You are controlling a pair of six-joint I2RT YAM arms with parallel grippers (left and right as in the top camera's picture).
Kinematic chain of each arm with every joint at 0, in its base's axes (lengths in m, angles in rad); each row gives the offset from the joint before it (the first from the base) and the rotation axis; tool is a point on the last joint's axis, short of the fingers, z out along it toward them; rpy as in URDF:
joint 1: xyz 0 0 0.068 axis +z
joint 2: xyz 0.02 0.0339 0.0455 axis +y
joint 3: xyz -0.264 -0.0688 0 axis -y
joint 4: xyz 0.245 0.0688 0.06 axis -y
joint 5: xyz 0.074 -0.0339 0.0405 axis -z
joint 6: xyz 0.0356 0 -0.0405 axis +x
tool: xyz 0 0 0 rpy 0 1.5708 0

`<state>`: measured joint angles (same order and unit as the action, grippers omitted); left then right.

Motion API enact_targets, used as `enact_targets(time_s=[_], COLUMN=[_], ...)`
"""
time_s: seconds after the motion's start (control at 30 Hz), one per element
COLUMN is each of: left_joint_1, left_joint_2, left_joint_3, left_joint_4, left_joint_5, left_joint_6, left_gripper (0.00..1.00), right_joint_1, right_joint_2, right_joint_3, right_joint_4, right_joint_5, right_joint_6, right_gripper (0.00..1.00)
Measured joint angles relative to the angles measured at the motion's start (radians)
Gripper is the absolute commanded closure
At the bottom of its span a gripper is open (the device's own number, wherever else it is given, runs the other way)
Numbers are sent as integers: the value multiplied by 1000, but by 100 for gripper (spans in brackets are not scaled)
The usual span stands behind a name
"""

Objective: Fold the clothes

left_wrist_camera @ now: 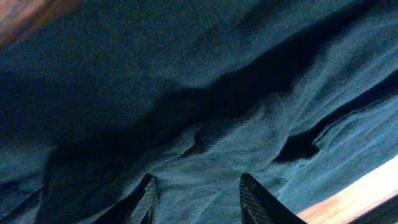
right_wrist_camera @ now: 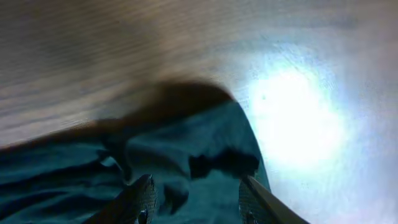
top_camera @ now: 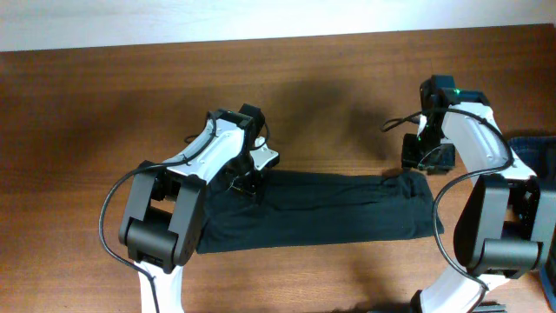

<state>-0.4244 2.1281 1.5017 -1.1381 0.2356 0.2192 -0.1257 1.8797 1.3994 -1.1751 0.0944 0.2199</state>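
The black T-shirt [top_camera: 330, 209] lies across the lower middle of the overhead frame as a long horizontal band, already narrowed, its surface loosely wrinkled. No logo shows.

The step in hand looks like taking hold for a further fold. The left fingers [left_wrist_camera: 255, 199] are down on the band's upper edge near its left end. They stand apart with rumpled cloth between and around them, not visibly pinched together on it. The right fingers [right_wrist_camera: 137, 199] are at the band's upper right corner. They too stand apart, straddling the corner, with bare wood beyond it.

The next move probably calls for both pairs to close on the top layers only. They would then lift together and evenly, so the soft fabric carries over without dragging the layers beneath or skewing the band.

The tabletop [top_camera: 104, 113] is brown wood with a plain grain, and a bright glare falls on it at the right of the right wrist view. A pale wall [top_camera: 174, 17] runs along the top of the overhead frame, and a blue bin [top_camera: 539, 148] shows at the right edge.
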Motion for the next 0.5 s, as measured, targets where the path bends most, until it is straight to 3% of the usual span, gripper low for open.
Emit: enact_targets(time_s=[0.1,0.23,0.5], left_joint_1=[0,0,0], left_joint_2=[0,-2,-4], left_joint_3=[0,-2,-4], left_joint_4=[1,4,8], left_joint_5=[0,1,1], left_joint_6=[0,-1,-3], left_gripper=[57,56,56], right_joint_1=[0,0,0], right_joint_2=[0,0,0], right_joint_3=[0,-3,-90], right_joint_4=[-39,-7,177], right_joint_5=[11,2,-101], right_joint_6=[76,129,161], right_gripper=[52,66,63])
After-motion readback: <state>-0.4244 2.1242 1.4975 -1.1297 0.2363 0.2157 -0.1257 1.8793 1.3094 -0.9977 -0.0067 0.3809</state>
